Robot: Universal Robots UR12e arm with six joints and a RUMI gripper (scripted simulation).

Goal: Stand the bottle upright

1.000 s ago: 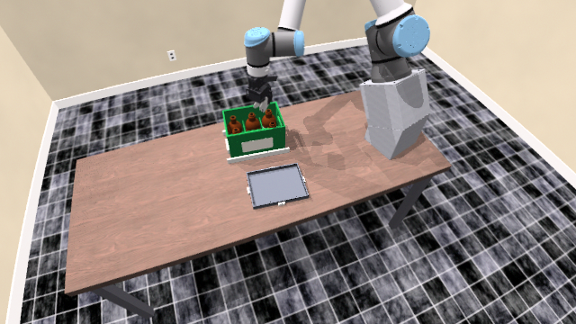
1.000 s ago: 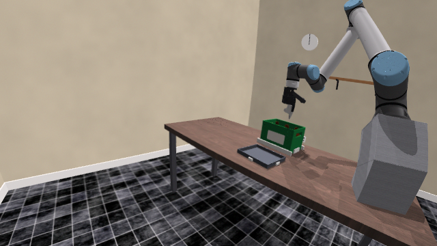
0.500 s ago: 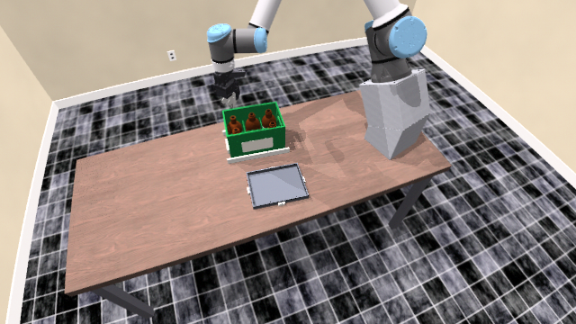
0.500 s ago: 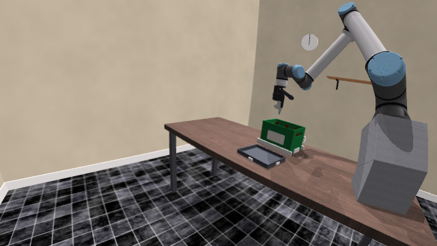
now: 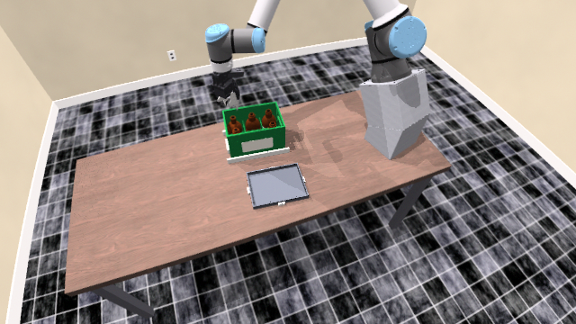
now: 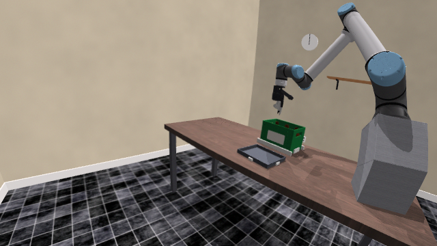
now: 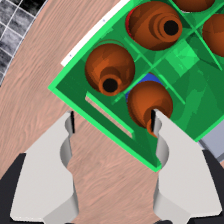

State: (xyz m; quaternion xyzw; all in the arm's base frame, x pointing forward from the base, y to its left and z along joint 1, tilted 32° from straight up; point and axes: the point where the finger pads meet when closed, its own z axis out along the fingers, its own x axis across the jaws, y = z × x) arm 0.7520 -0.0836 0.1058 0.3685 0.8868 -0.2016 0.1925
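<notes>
The gripper [image 5: 229, 100] [image 6: 278, 112] [image 7: 112, 111] is partly open with nothing in its grasp, and we have it pointing down above the left end of the crate [image 5: 270, 146] [image 6: 294, 138] [image 7: 105, 129], as the top view has it. All five bottles are in the crate, standing roughly upright, so their long axes run much the way the gripper points; we judge that a neck grasp calls for centring over one mouth, then a straight descent. In the wrist view the back-left bottle [image 5: 233, 122] [image 7: 110, 67] lies ahead of the gap between the fingers, while the front-left bottle [image 5: 236, 130] [image 7: 150, 102] has its neck partly hidden by a finger [image 7: 185, 175]. We cannot tell which neck is the odd one. The exterior view shows the height left above the rim, which the wrist view hides; the wrist view gives us the vacant front-middle cell, where the exterior view offers mostly crate wall. The tray [image 5: 277, 185] [image 6: 261, 155] [image 7: 216, 145] lies beyond the crate's front side, with no bottle on it.
</notes>
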